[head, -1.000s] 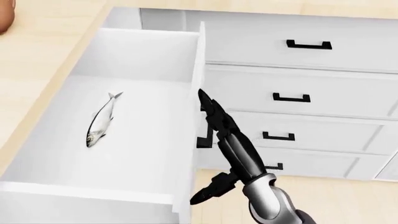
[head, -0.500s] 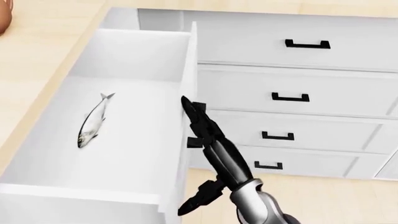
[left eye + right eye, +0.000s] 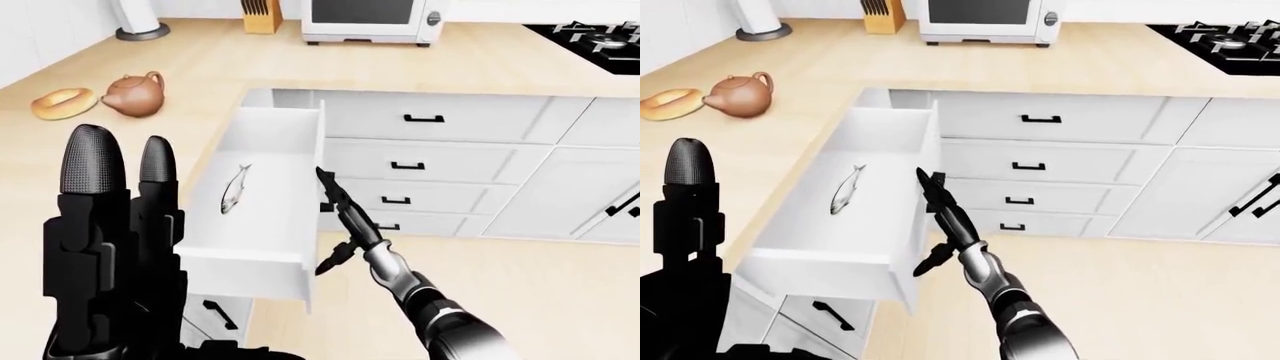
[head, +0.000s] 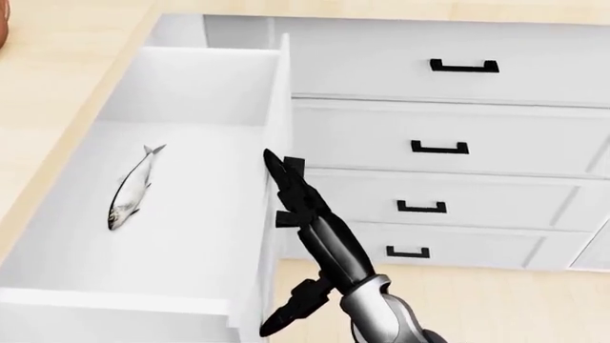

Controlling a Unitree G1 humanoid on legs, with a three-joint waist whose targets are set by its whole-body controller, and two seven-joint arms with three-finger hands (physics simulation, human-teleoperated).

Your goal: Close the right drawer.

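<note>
The drawer [image 4: 191, 171] stands pulled far out of the white cabinet at the left of the head view; its long front panel runs down the middle of the picture, and a side wall lies near the bottom edge. The right hand [image 4: 286, 182] reaches up along the outside of the front panel, its fingers stretched out and apart, holding nothing; the fingertips look to be touching the panel or just beside it, I cannot tell which. The left hand [image 3: 115, 240] is raised close to the camera in the left-eye view, fingers straight and spread, empty.

I judge the drawer a stiff, light box that slides on rails; it should move with a steady push and needs no grip; the flat front panel, or its handle, is the better place to press, since a push there closes the drawer.

Inside lies one fish [image 4: 131, 189]; it is loose and may slip when the drawer stops. On the counter [image 3: 200, 67] I count one teapot [image 3: 132, 94] and one bagel [image 3: 63, 102].
</note>
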